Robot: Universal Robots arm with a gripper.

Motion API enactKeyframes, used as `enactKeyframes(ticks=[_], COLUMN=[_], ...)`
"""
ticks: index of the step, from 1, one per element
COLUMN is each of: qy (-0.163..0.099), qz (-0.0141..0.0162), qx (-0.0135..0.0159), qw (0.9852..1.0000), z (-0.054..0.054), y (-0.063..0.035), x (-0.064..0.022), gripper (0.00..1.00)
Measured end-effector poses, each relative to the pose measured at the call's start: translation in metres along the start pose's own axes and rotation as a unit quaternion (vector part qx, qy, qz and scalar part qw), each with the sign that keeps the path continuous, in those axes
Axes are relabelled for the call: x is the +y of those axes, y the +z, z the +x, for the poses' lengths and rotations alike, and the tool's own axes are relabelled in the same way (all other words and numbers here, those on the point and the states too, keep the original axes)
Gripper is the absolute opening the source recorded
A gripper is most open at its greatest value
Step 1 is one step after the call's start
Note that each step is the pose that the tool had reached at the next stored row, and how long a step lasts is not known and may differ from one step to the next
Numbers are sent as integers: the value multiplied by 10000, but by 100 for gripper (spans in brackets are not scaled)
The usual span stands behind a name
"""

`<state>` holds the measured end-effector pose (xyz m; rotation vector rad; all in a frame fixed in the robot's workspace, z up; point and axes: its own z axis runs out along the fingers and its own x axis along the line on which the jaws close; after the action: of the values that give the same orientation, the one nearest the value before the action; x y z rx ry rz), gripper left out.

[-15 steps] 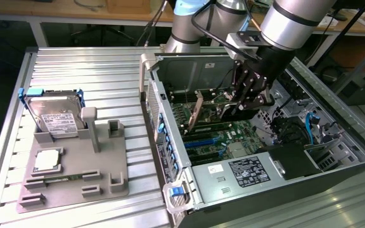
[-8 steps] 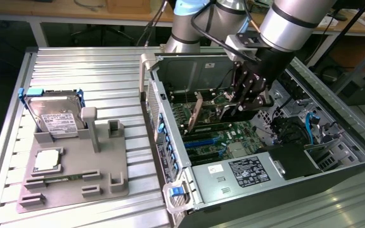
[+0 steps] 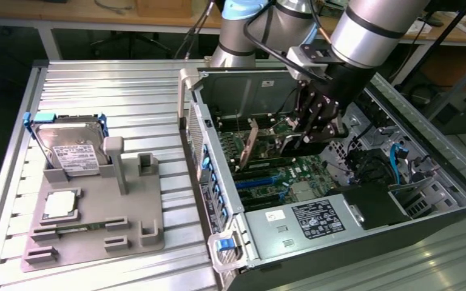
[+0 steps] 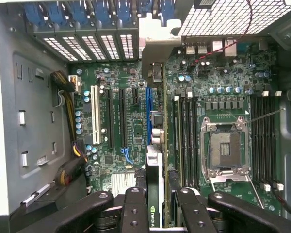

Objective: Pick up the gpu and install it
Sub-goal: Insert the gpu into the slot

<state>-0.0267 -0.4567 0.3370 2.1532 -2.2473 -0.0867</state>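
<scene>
Inside the open computer case (image 3: 427, 200), the gpu (image 4: 155, 160) is clamped edge-on by the gripper (image 4: 157, 211), its long axis parallel to the motherboard slots (image 4: 109, 116), bracket toward the rear grille (image 4: 89, 46).

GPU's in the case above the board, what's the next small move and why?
Probably ease straight down. The end effector grips the GPU edge-on inside the computer case, its bracket end near the rear slot openings, and it appears lined up over the blue slot on the motherboard, apparently not yet seated.

arm: reaching steeply down | hand (image 3: 304, 134): fingers (image 4: 136, 208) closed on gpu (image 4: 155, 160)
</scene>
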Motion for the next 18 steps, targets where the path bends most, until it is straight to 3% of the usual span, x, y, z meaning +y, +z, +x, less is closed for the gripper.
enactKeyframes(ticks=[18], qy=[-1], qz=[0], qx=[1], qw=[10000], z=[1], y=[58], x=[-3], gripper=[27])
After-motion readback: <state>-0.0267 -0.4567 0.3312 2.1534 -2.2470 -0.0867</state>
